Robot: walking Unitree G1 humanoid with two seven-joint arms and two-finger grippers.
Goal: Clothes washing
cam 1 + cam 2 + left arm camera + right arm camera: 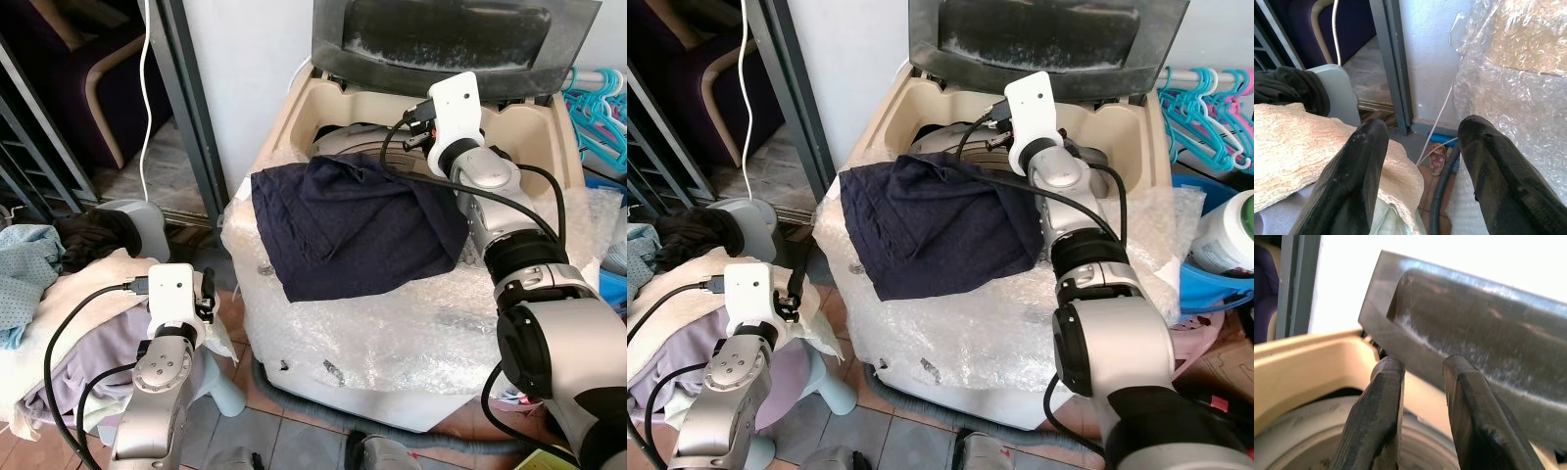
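Note:
A dark navy garment [353,220] lies draped over the front rim of the beige top-loading washing machine [294,117], partly inside the tub opening. The grey lid [451,34] stands raised. My right arm [456,108] reaches over the machine behind the garment. Its gripper [1423,364] is slightly open with nothing between the fingers, above the drum's rim [1303,431] and facing the lid. My left gripper [1425,126] hangs low at the left, open and holding nothing, over a cream cloth [1288,147] on the laundry pile.
Bubble wrap [392,323] covers the machine's top and front. The pile at the left holds a light blue cloth [24,259] and a dark cloth [93,235]. A grey hose [294,392] runs along the floor. At the right are turquoise hangers [598,98], a blue basin [1215,284] and a white jar [1225,235].

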